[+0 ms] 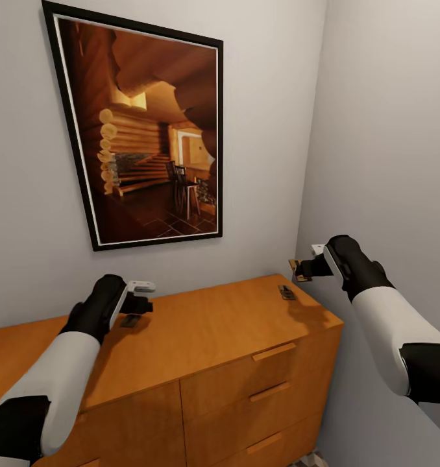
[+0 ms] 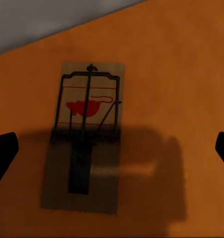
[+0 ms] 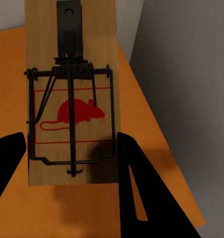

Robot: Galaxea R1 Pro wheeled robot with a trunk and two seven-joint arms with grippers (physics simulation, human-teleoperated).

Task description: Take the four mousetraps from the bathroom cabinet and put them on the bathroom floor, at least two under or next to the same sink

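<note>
The orange-brown cabinet (image 1: pixel 207 337) stands against the wall below me. One mousetrap (image 1: pixel 130 320) lies flat on its top; in the left wrist view this mousetrap (image 2: pixel 87 134) sits between the widely spread dark fingertips (image 2: pixel 3 151). My left gripper (image 1: pixel 144 305) hovers open just above it. My right gripper (image 1: pixel 305 268) is shut on a second mousetrap (image 1: pixel 298 270), lifted above the cabinet's right end; the right wrist view shows this mousetrap (image 3: pixel 72 99) with its red mouse print clamped between the gripper (image 3: pixel 72 163). A third mousetrap (image 1: pixel 287 292) rests on the cabinet top near the right corner.
A large framed picture (image 1: pixel 148 130) hangs on the grey wall behind the cabinet. A side wall (image 1: pixel 389 162) closes the corner right beside my right arm. Drawer fronts with slim handles (image 1: pixel 274 351) face me. A sliver of patterned floor (image 1: pixel 311 460) shows at the cabinet's foot.
</note>
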